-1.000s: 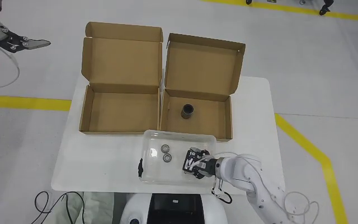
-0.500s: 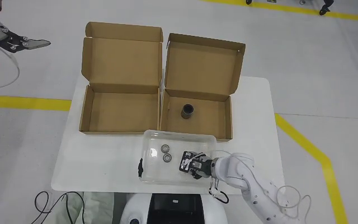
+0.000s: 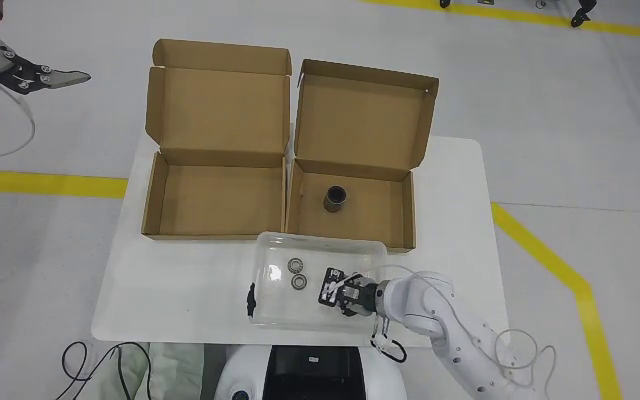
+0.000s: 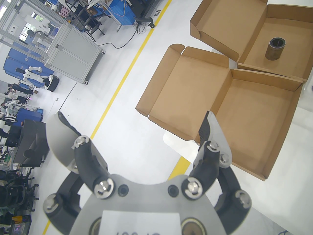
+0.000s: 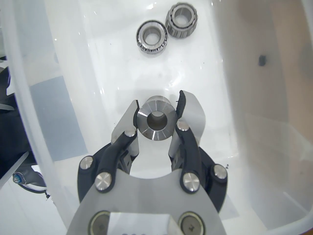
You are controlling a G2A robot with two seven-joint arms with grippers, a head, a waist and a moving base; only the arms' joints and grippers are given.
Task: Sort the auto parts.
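Observation:
A clear plastic bin [image 3: 266,246] stands at the table's front edge. In it my right gripper [image 3: 334,290] [image 5: 158,101] is shut on a steel bushing [image 5: 156,123], one pad on each side of it. Two roller bearings [image 5: 151,37] [image 5: 181,20] lie side by side on the bin floor beyond the fingertips, also seen as bearings [image 3: 297,273] in the top view. My left gripper [image 3: 45,75] [image 4: 137,125] hangs open with nothing in it, off the table to the far left, above the floor.
Two open cardboard boxes stand behind the bin. The left box [image 3: 212,200] [image 4: 254,123] has nothing in it. The right box [image 3: 375,212] holds a dark upright cylinder [image 3: 336,198] [image 4: 275,48]. Bare white table [image 3: 455,200] lies to the right.
My right gripper slid a little to the left inside the bin over the first half second, then held almost still. The left arm has not moved.

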